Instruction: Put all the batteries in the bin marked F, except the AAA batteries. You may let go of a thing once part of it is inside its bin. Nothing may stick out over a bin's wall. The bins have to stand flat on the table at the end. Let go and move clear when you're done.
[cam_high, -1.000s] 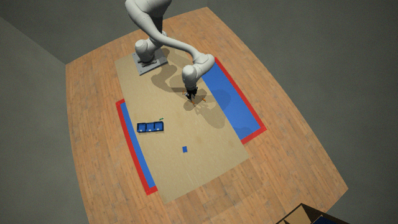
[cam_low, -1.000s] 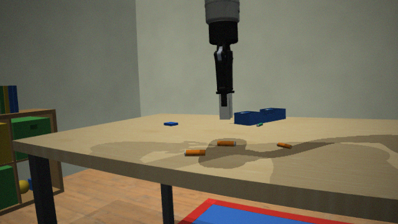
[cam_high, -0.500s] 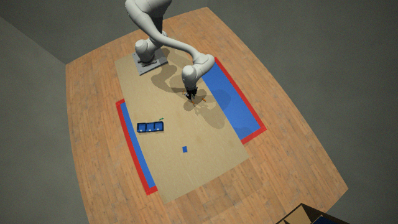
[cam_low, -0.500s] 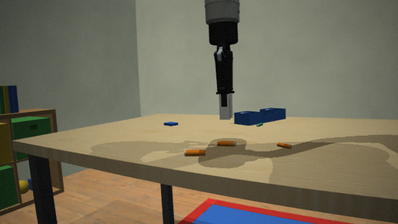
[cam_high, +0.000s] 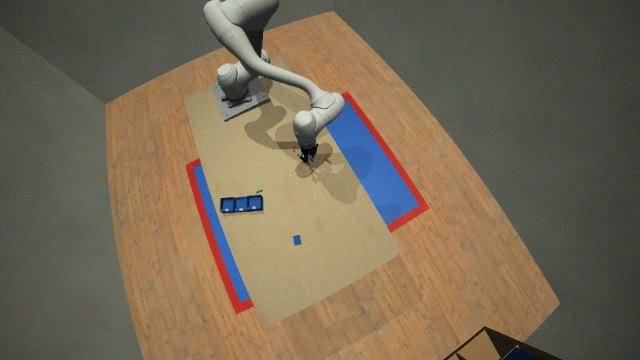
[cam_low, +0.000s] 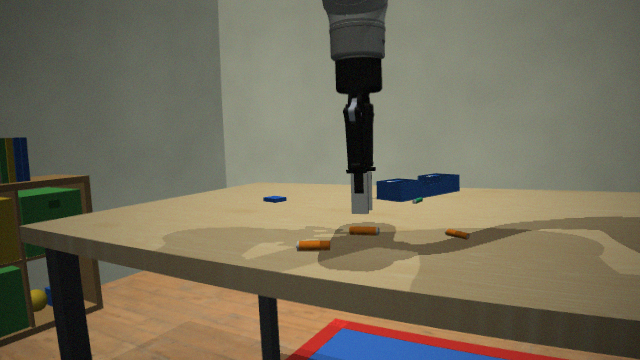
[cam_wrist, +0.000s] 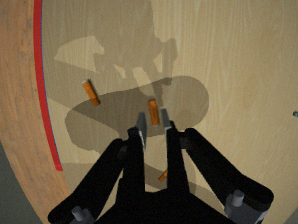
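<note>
Three orange batteries lie on the table in the exterior view: one at the front, one in the middle, one to the right. My gripper hangs straight down a little above the middle battery, fingers a narrow gap apart with nothing between them. In the wrist view the gripper frames that battery just beyond its fingertips, and another orange battery lies to the left. A small green battery lies beside the row of blue bins. The bin labels are too small to read.
The blue bins stand near the table's left edge in the overhead view, with the green battery just beyond them. A flat blue block lies alone nearer the front. Blue and red mats flank the table on the floor.
</note>
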